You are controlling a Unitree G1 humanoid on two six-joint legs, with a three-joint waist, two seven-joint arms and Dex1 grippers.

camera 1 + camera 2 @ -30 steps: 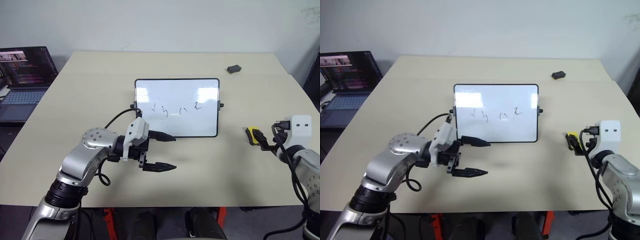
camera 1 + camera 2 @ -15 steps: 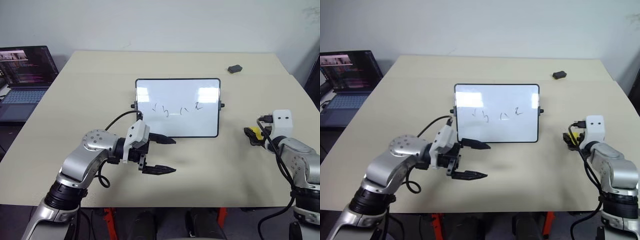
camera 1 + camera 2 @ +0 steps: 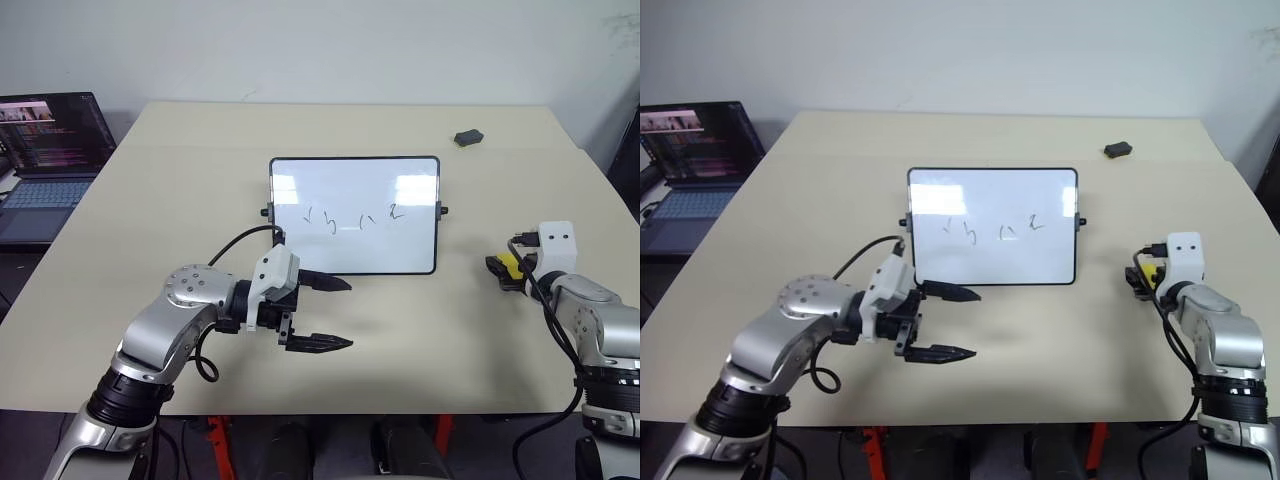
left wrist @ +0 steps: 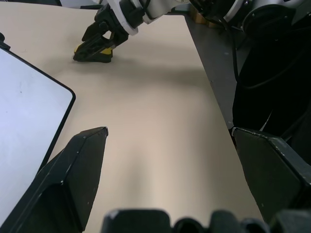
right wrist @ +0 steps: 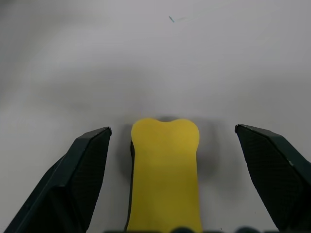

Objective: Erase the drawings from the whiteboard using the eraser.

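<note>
Right claw (image 5: 167,194) spread wide, straddling the yellow eraser (image 5: 165,174) on the desk (image 3: 150,200), fingers clear of its sides. Left claw (image 3: 325,312) released and empty, just in front of the whiteboard (image 3: 355,214), near its lower left corner; drawings (image 3: 355,217) across the board's middle.

The small rectangular whiteboard (image 3: 355,215) had a glossy white face that caught bright reflections, edged by a thin black plastic-looking frame. The beige table (image 3: 200,180) looked smooth and matt. The bright yellow block eraser (image 5: 165,170) appeared soft-edged and matt.
</note>
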